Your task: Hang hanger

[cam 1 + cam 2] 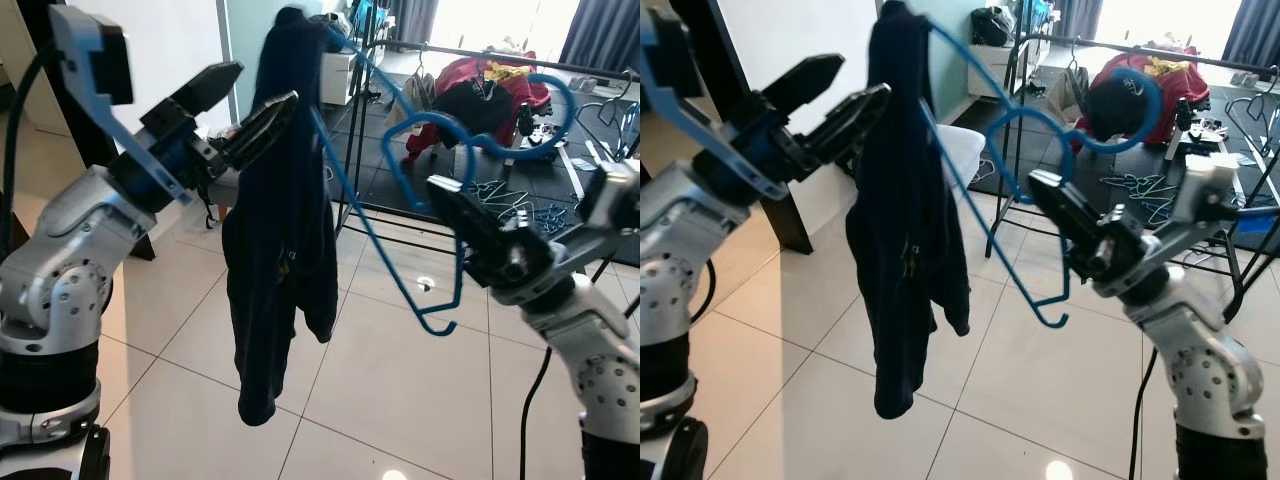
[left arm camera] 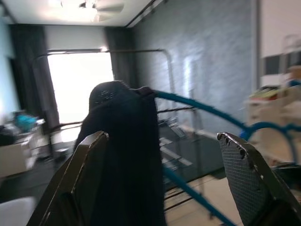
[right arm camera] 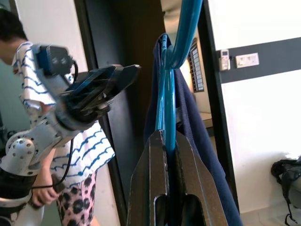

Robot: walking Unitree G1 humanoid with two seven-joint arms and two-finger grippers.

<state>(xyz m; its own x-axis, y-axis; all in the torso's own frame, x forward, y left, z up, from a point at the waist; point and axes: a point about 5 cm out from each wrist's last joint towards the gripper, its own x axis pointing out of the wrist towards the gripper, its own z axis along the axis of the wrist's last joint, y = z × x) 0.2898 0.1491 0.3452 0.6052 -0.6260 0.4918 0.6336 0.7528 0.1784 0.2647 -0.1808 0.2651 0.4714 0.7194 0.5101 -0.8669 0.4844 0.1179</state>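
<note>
Hidden and cut off
The garment (image 1: 275, 230) hid one hanger (image 1: 400, 230) arm; the person (image 3: 28, 94) was cropped at the edge.

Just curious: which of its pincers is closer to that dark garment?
The left. The left pincer is open right beside the garment, one finger against it. The right pincer stands apart, shut on the blue hanger.

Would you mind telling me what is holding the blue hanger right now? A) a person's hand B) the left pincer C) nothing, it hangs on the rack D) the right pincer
D: the right pincer is closed on the blue hanger, which carries the dark garment, while the left pincer is open beside the garment.
</note>
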